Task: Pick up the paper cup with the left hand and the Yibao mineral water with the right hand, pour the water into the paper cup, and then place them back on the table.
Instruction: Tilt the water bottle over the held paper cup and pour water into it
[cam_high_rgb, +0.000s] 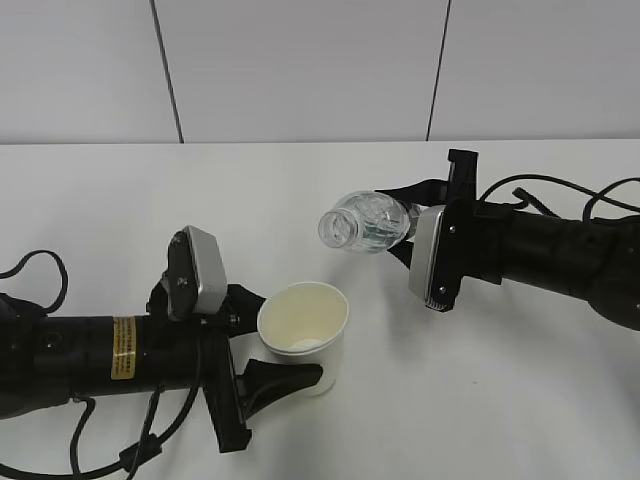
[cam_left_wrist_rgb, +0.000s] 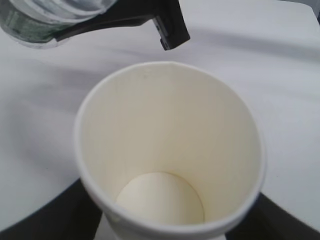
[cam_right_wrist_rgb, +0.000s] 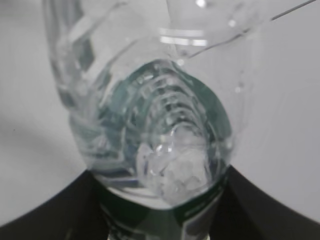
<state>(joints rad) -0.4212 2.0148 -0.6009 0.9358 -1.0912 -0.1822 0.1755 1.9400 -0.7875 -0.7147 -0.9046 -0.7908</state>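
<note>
The cream paper cup (cam_high_rgb: 303, 330) stands upright between the two black fingers of my left gripper (cam_high_rgb: 278, 345), which is shut on it. Seen from the left wrist, the paper cup (cam_left_wrist_rgb: 170, 150) fills the frame with its mouth open, a black finger at each lower corner beside my left gripper (cam_left_wrist_rgb: 165, 222). My right gripper (cam_high_rgb: 407, 225) is shut on the Yibao mineral water (cam_high_rgb: 368, 222), which lies tilted with its capless neck pointing left, above and right of the cup. Up close, the bottle (cam_right_wrist_rgb: 160, 125) sits between my right gripper's (cam_right_wrist_rgb: 160, 217) fingers. No stream shows.
The white table (cam_high_rgb: 500, 400) spreads out all around both arms. A grey wall with two dark seams rises behind its far edge. Black cables trail from each arm at the left and right edges.
</note>
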